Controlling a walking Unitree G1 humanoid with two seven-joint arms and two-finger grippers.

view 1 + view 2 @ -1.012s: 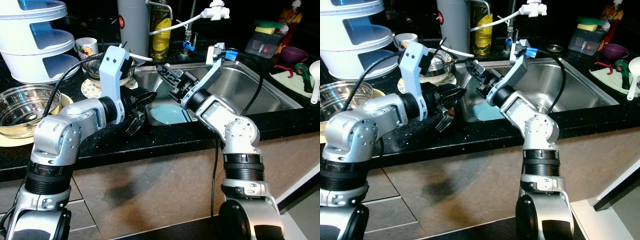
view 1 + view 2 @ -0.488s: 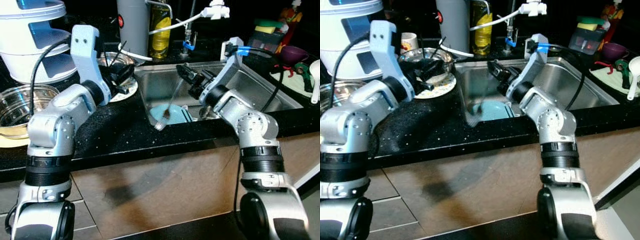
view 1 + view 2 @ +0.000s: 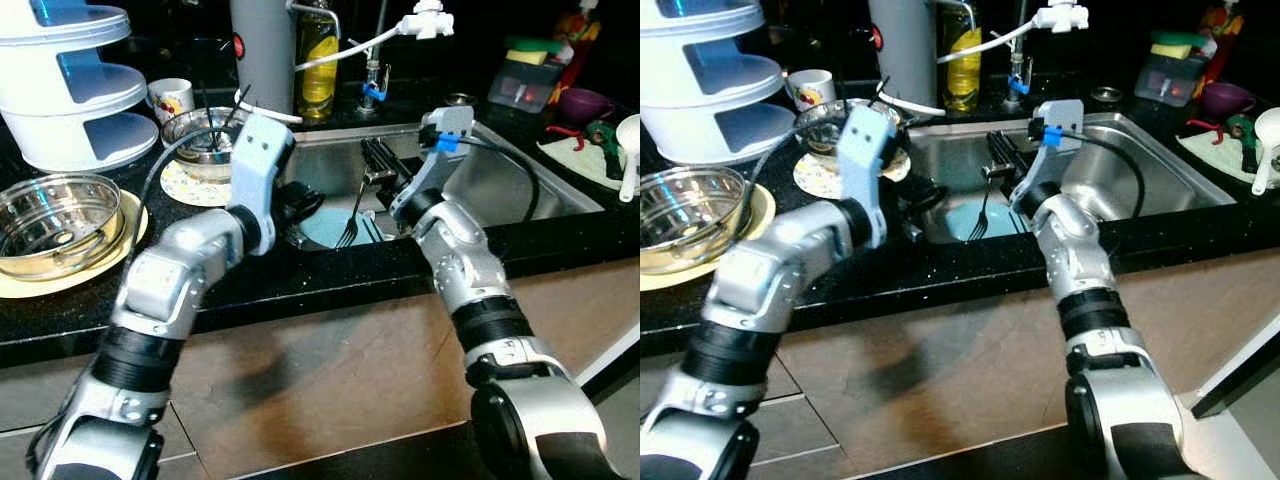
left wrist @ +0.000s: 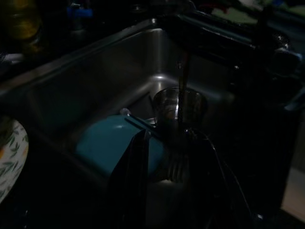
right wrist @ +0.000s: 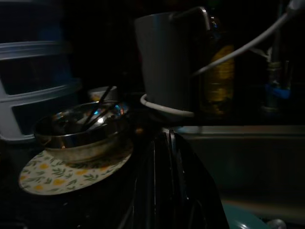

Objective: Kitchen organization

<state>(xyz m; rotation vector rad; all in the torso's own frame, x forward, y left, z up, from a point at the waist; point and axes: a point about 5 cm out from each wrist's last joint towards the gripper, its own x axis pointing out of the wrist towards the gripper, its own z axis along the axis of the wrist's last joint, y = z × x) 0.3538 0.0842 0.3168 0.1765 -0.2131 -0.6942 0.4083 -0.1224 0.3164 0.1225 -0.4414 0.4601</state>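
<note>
Fork (image 3: 352, 213) now hangs over the sink (image 3: 500, 180), pinched in right gripper (image 3: 378, 165).

A home kitchen: steel sink (image 3: 520, 185), black counter (image 3: 250, 285), dishes.

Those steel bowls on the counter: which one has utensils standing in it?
The smaller steel bowl on the flowered plate, beside the sink. The bigger bowl, on a yellow plate, holds no utensils.

A black speckled bench (image 3: 330, 285) carries a steel sink (image 3: 500, 185). Brown tiles (image 3: 330, 370) face the front below. The back lies dark.
</note>
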